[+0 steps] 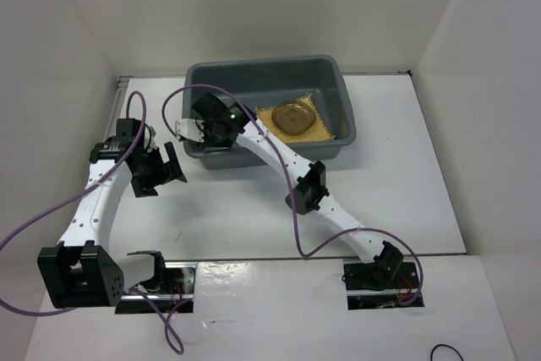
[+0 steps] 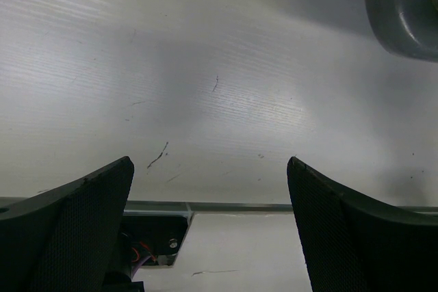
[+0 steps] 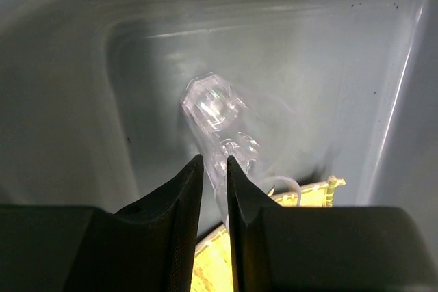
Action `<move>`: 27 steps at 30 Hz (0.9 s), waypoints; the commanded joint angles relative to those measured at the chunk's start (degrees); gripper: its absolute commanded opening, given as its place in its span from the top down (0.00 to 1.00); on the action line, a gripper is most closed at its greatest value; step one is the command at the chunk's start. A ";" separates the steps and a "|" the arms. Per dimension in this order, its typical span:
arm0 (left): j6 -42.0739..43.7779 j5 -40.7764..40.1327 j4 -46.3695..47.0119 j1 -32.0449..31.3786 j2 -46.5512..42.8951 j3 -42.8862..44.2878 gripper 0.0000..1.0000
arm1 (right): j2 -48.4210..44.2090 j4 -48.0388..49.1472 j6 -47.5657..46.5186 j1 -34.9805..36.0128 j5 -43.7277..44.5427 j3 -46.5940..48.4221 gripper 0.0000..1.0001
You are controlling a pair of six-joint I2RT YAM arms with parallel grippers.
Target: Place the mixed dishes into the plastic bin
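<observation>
The right claw pinches a clear glass cup inside the plastic bin; the left claw hangs spread wide above the counter

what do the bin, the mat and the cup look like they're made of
The bin looks like grey plastic: smooth moulded walls with a soft sheen. The mat seems woven yellow fibre, perhaps bamboo, matte with fringed edges. The cup is clear and glossy, glass or hard plastic; the wall shows through it.
</observation>
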 commanded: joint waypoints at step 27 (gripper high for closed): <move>0.42 1.17 0.18 0.85 0.85 0.08 0.01 | -28.84 -1.98 21.29 -11.03 4.84 0.46 0.68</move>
